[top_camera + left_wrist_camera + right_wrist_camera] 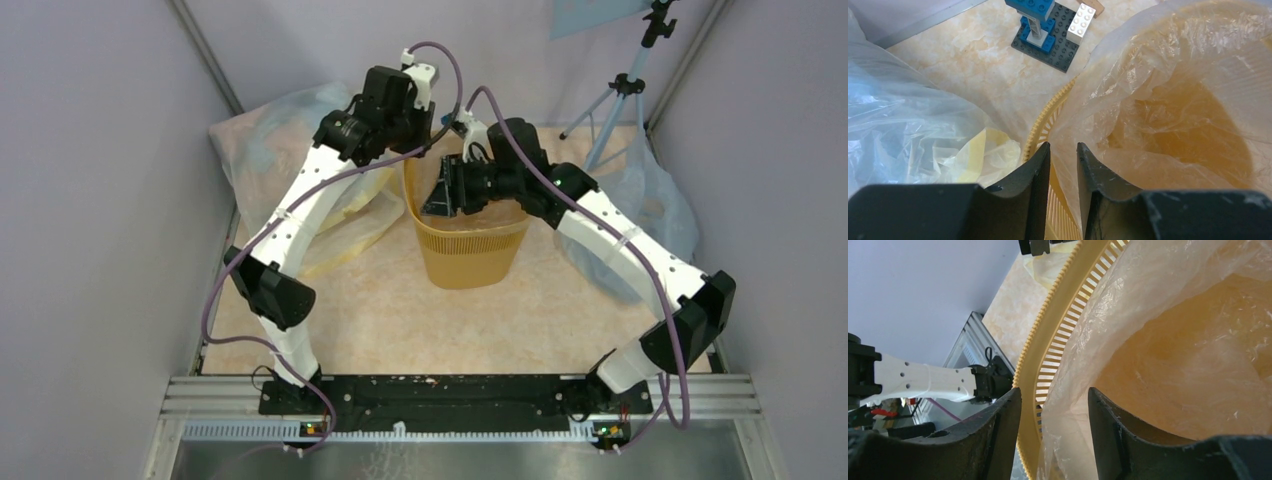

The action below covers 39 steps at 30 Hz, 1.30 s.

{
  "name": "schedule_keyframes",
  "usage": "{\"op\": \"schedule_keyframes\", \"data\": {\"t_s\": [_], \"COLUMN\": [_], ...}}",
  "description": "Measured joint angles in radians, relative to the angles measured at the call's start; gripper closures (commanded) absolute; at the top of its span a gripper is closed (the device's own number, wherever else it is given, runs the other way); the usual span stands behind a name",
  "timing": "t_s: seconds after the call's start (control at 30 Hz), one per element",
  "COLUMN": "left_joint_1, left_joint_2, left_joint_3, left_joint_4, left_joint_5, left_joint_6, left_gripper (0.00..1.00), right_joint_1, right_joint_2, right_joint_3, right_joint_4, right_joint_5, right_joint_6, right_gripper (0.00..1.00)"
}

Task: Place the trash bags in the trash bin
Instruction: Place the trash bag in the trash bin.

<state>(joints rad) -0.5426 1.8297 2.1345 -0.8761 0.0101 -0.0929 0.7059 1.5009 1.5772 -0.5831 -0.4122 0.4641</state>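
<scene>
Now the trash bag (1173, 100) sits inside the yellow bin (1045, 125), which stands in the middle of the bench (973, 70) in the top view. The thin see-through bag is open like a bowl, and its wrinkly edge sticks up above the rim. In the left wrist view it fills the right side of the frame. The left claw (1063, 147) is at the bottom middle of that frame, right over the rim. Its two fingers (1035, 170) are close together, with the bin's wall and the edge of the bag in the thin gap between them. I cannot tell if they squeeze the bag or just stand beside it. The right claw (1054, 392) is at the bottom of its own frame, at another part of the rim. Its fingers are spread wide, one outside the bin by the little holes and one inside against the bag, and they do not look to pinch anything. I think both claws are at the rim to pull the bag's edge over it, so the bag will not slip down. That fold looks not done yet. A big bluish sack (908, 115) lies at the left of the left wrist frame, just beside the bin, and a blue and white block tower (1038, 22) stands at the top.
</scene>
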Motion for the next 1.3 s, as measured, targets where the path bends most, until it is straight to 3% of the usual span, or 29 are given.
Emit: {"op": "schedule_keyframes", "data": {"t_s": [0.2,0.3,0.37,0.47,0.5,0.9,1.3], "left_joint_1": [0.009,0.014,0.018,0.022,0.024,0.048,0.079], "left_joint_2": [0.015,0.015,0.015,0.015,0.015,0.019,0.021], "left_joint_3": [-0.005,-0.005,-0.005,-0.005,-0.005,0.023,0.076], "left_joint_4": [-0.001,0.0,0.0,0.0,-0.001,-0.011,-0.025], "left_joint_5": [0.016,0.026,0.028,0.033,0.035,0.058,0.093], "left_joint_6": [-0.01,-0.011,-0.013,-0.013,-0.013,-0.013,-0.018], "left_gripper": [0.69,0.75,0.84,0.98,1.0,1.0,1.0], "right_joint_1": [0.0,0.001,0.001,0.004,0.006,0.007,0.007], "right_joint_2": [0.032,0.045,0.054,0.076,0.083,0.095,0.088], "right_joint_3": [0.0,0.001,0.003,0.023,0.029,0.146,0.153], "right_joint_4": [-0.002,-0.007,-0.011,-0.018,-0.018,-0.076,-0.076], "right_joint_5": [0.005,0.014,0.023,0.025,0.023,0.003,-0.077], "right_joint_6": [-0.001,-0.007,-0.011,-0.021,-0.023,-0.023,-0.026], "right_gripper": [0.55,0.59,0.71,0.98,1.0,1.0,0.99]}}
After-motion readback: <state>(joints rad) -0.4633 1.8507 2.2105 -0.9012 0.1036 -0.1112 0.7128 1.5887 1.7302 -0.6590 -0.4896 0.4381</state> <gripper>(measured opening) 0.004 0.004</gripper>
